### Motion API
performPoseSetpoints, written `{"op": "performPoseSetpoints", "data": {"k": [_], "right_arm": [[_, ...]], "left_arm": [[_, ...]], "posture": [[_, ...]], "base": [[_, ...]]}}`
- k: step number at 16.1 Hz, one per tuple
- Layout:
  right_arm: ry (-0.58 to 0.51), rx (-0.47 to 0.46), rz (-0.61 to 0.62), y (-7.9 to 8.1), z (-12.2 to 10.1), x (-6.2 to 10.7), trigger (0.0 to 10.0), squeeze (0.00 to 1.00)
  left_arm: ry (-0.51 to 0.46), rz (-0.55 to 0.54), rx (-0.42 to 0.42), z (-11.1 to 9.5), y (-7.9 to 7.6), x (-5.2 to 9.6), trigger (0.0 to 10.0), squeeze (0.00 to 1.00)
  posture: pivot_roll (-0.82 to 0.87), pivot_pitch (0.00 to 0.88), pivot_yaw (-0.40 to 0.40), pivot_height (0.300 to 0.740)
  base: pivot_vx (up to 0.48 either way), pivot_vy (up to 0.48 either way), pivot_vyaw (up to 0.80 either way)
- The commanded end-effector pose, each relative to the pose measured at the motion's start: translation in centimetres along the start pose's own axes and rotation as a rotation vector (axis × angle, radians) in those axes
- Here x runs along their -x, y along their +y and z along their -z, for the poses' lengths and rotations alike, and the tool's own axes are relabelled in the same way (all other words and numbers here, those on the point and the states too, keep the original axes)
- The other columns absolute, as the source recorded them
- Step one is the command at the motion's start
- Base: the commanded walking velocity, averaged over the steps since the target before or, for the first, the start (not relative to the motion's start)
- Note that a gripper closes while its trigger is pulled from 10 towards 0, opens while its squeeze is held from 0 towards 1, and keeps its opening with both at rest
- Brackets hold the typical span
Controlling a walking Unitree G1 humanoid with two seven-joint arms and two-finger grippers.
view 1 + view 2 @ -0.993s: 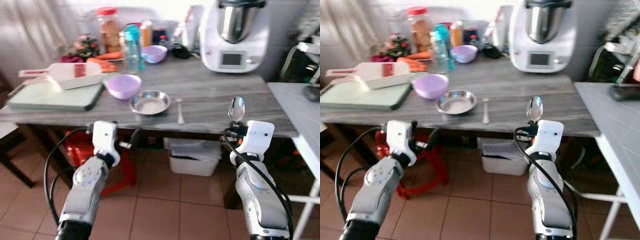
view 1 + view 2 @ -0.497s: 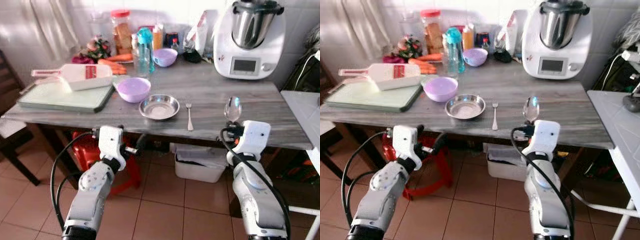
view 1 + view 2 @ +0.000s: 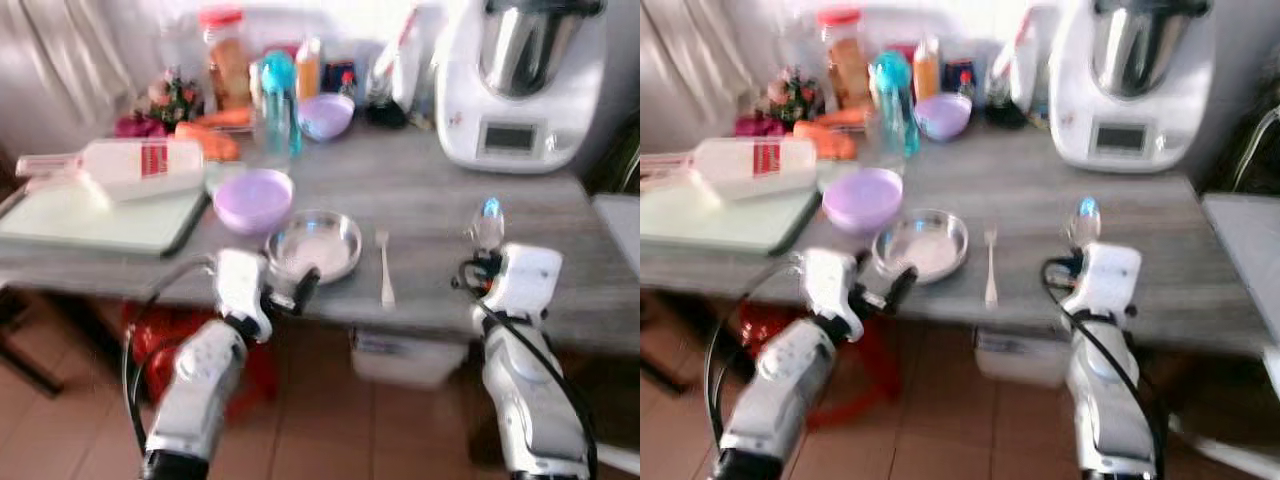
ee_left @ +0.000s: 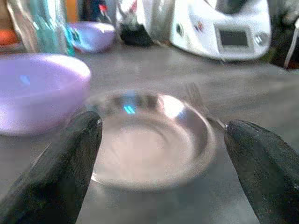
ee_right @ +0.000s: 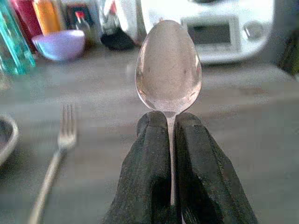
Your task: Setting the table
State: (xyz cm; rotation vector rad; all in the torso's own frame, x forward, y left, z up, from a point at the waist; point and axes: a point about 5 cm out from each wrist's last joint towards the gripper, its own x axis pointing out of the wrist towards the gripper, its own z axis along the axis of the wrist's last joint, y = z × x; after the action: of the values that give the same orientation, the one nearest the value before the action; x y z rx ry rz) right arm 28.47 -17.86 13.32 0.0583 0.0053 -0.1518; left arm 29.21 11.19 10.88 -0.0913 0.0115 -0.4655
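Observation:
A shallow steel bowl [image 3: 314,245] sits near the front edge of the grey wooden table [image 3: 430,200], with a fork [image 3: 384,268] lying just to its right. A purple bowl [image 3: 254,198] stands behind and left of the steel bowl. My left gripper [image 4: 161,130] is open at the table's front edge, its fingers [image 4: 74,154] spread either side of the steel bowl [image 4: 149,140] without touching it. My right gripper [image 5: 170,135] is shut on the handle of a spoon [image 5: 168,65], held upright over the table's front edge to the right of the fork [image 5: 58,144].
A green cutting board [image 3: 90,225] with a white slicer [image 3: 125,165] lies at the left. A teal bottle [image 3: 278,95], a jar [image 3: 222,55], carrots [image 3: 205,140] and a second purple bowl [image 3: 327,113] crowd the back. A white kitchen machine [image 3: 525,80] stands back right.
The view has closed in on the table and is blurred. My left gripper has come up to the front edge by the steel bowl. The right gripper still holds the spoon, now over the tabletop.

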Motion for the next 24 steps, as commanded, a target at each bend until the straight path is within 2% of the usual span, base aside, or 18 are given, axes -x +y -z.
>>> {"op": "performPoseSetpoints", "data": {"k": [1,5,7,10,12,13,14,16,21,24], "right_arm": [[-0.028,-0.014,-0.037,1.2,-0.7,-0.1,10.0,0.0],[-0.026,-0.015,-0.035,1.3,-0.6,-0.1,10.0,0.0],[-0.028,-0.013,-0.03,1.3,-0.6,-0.1,10.0,0.0],[-0.019,-0.01,-0.004,0.9,-0.6,-0.2,10.0,0.0],[0.03,-0.012,0.031,0.5,0.0,-0.3,10.0,0.0],[0.042,-0.005,0.034,0.4,0.2,-0.3,10.0,0.0],[0.099,0.024,0.033,0.1,0.9,-0.5,10.0,0.0],[0.193,0.031,0.063,-1.3,2.0,-0.9,10.0,0.0],[0.253,0.031,0.045,-2.3,2.4,-1.7,10.0,0.0],[0.272,0.026,0.006,-1.9,2.6,-2.4,10.0,0.0]], "left_arm": [[-0.001,-0.033,-0.019,-0.3,1.1,0.6,10.0,0.0],[0.005,0.017,-0.009,-0.1,0.7,1.0,10.0,0.0],[0.018,0.081,-0.023,0.0,0.6,1.7,10.0,0.0],[0.047,0.255,-0.002,-0.6,1.1,3.0,10.0,0.0],[0.086,0.368,0.003,-1.0,1.2,3.5,10.0,0.0],[0.093,0.386,-0.001,-1.1,1.1,3.6,10.0,0.0],[0.11,0.42,-0.006,-1.1,1.1,3.7,10.0,0.0],[0.122,0.492,-0.014,-1.1,0.5,3.6,10.0,0.0],[0.151,0.542,0.006,-0.5,-0.4,4.0,10.0,0.0],[0.165,0.561,-0.004,-0.1,-0.8,4.1,10.0,0.0]], "posture": [[-0.03,0.0,0.038,0.74],[-0.03,0.0,0.038,0.74],[-0.03,0.0,0.038,0.74],[-0.02,0.0,0.033,0.74],[-0.02,0.0,0.031,0.74],[-0.02,0.0,0.031,0.74],[-0.02,0.0,0.031,0.74],[-0.03,0.0,0.031,0.74],[-0.04,0.003,0.031,0.74],[-0.03,0.004,0.034,0.74]], "base": [[0.36,0.0,0.0],[0.087,0.0,0.0],[0.0,0.0,0.0],[0.0,0.0,0.0],[0.0,0.0,0.0],[0.0,0.0,0.0],[0.0,0.0,0.0],[0.0,0.0,0.0],[0.0,0.0,0.0],[0.0,0.0,0.0]]}}
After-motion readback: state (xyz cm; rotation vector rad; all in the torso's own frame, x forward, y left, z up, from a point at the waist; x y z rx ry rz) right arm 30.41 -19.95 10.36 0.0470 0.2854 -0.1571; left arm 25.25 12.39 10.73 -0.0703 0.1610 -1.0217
